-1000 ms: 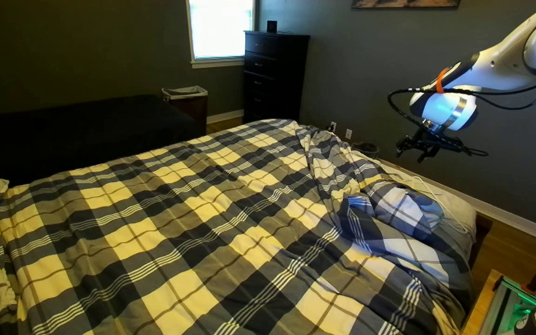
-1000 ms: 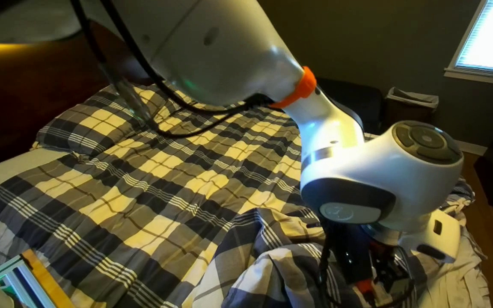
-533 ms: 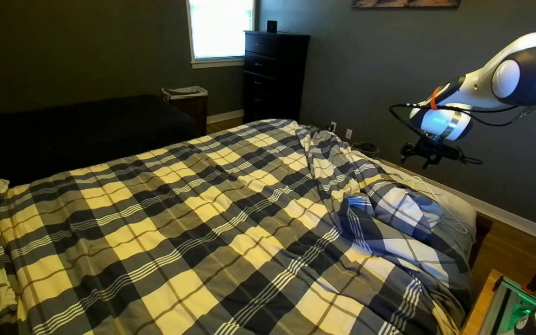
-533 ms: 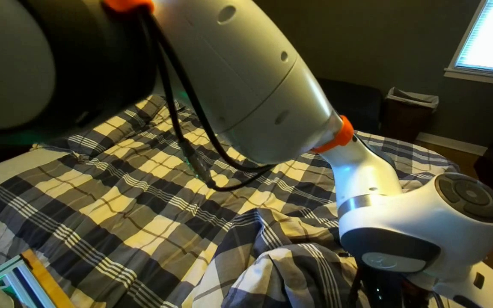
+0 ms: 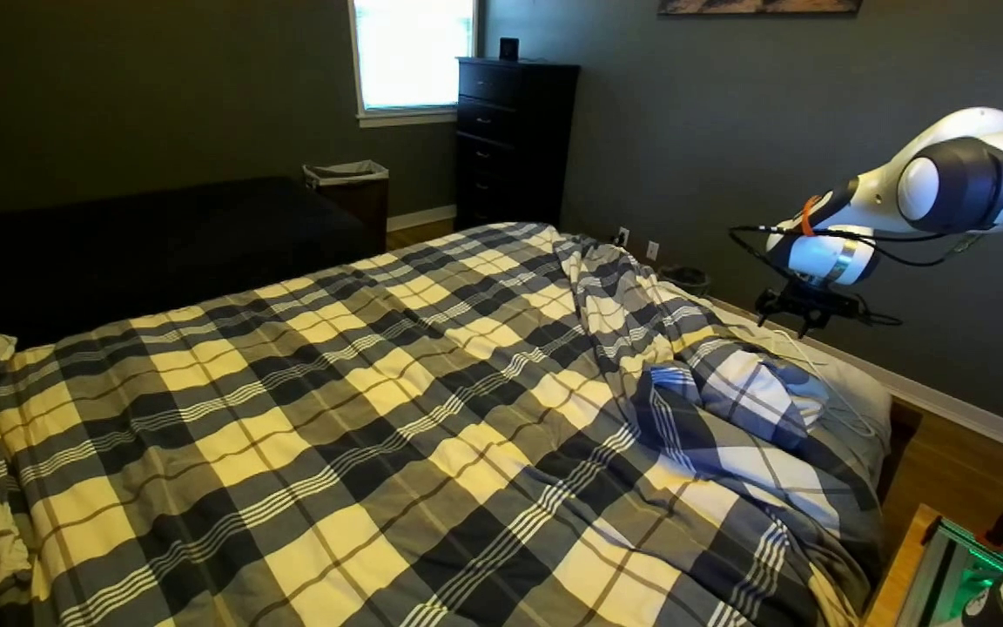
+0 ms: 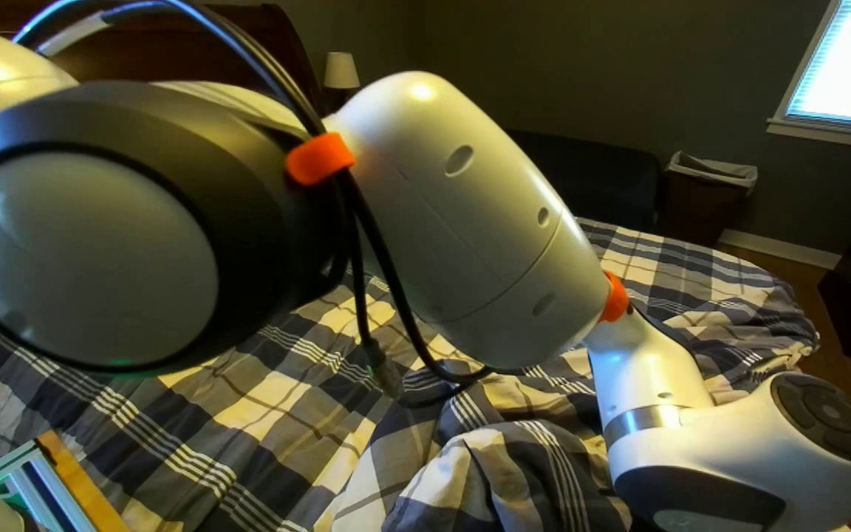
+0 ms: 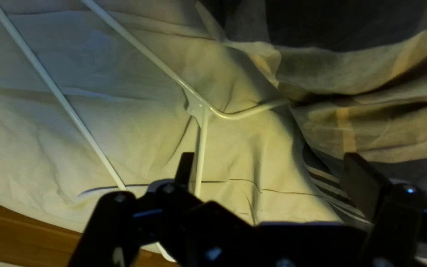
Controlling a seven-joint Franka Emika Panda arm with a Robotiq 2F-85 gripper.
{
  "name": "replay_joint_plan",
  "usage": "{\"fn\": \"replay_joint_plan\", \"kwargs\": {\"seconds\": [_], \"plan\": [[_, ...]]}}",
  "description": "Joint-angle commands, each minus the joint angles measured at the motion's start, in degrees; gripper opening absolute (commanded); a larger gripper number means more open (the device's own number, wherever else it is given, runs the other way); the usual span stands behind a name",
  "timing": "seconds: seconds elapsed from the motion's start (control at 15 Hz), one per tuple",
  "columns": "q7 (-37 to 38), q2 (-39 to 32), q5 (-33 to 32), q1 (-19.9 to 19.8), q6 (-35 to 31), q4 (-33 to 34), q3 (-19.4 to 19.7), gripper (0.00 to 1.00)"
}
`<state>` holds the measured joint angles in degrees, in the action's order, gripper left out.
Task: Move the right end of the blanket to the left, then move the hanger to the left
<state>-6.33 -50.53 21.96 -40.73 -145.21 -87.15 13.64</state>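
The plaid blanket (image 5: 397, 409) covers the bed in both exterior views (image 6: 499, 473); its edge is bunched at the bed's end. In the wrist view its folds (image 7: 376, 122) fill the right side. The thin white hanger (image 7: 202, 137) lies on the pale sheet, its hook tip at the blanket's edge. In an exterior view the hanger (image 5: 817, 370) shows as a thin white line. My gripper (image 5: 784, 329) is open and empty above the bed's end. In the wrist view the fingers (image 7: 269, 155) are wide apart; the left one is beside a hanger bar and hides part of the hanger.
The pale sheet (image 7: 150, 148) ends at the wooden floor (image 7: 32, 230). A metal and wood stand (image 5: 911, 557) is by the bed's corner. A dark waste bin (image 5: 684, 279), a laundry basket (image 5: 362, 200) and a black dresser (image 5: 514, 139) stand beyond the bed.
My gripper has moved down toward the bed's end and stayed open. In an exterior view it has dropped out of the frame. The blanket and the hanger have not moved.
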Motion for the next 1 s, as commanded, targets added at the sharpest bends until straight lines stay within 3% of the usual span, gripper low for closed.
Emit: {"fn": "replay_joint_plan", "kwargs": {"seconds": [0.0, 0.4, 0.93], "plan": [[0.55, -3.6, -3.43, -3.12, 3.58, 3.91, -1.3, 1.0], [-3.32, -6.74, -8.22, -5.97, 6.19, 4.54, -1.86, 1.0], [-9.29, -10.21, -10.7, -8.89, 4.08, 4.71, -4.84, 1.0]]}}
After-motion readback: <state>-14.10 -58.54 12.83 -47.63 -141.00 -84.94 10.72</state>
